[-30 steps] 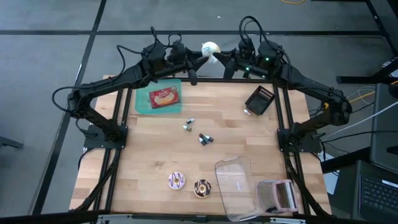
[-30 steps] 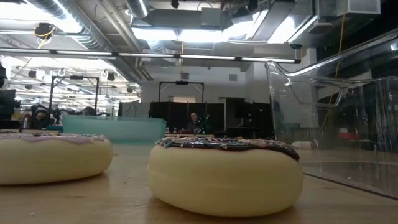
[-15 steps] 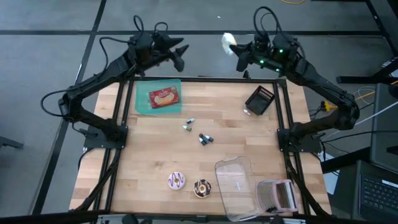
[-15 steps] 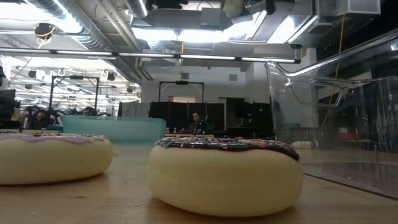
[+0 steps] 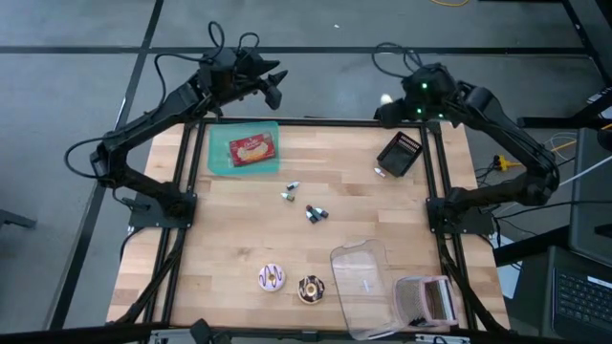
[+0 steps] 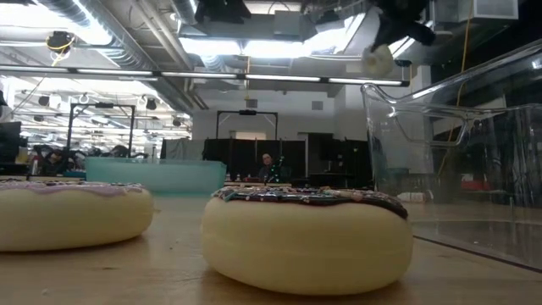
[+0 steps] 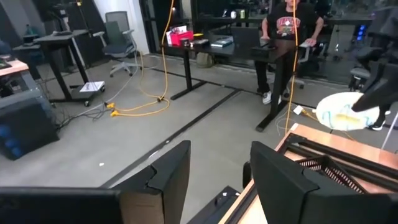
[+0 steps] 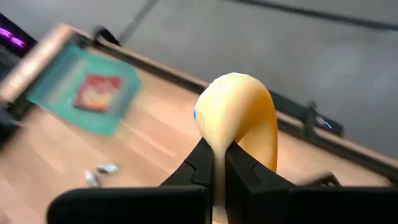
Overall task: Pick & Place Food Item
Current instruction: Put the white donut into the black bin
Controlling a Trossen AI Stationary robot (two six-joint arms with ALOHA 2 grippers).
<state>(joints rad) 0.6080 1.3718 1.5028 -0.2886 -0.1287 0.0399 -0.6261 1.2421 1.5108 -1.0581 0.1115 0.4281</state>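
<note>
High view: right gripper (image 5: 390, 103), past the table's far right edge, jaws clamped on a pale yellow food item held in the air above the black basket (image 5: 400, 153). Left gripper (image 5: 274, 88), beyond the far left edge, jaws parted, holding nothing. Teal tray (image 5: 218, 158) far left; two donuts (image 5: 272, 278) near edge.

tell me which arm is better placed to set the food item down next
Right. The right tool is shut on the pale yellow food item at the table's far edge, near the black basket. The left tool is open and empty beyond the teal tray.
</note>
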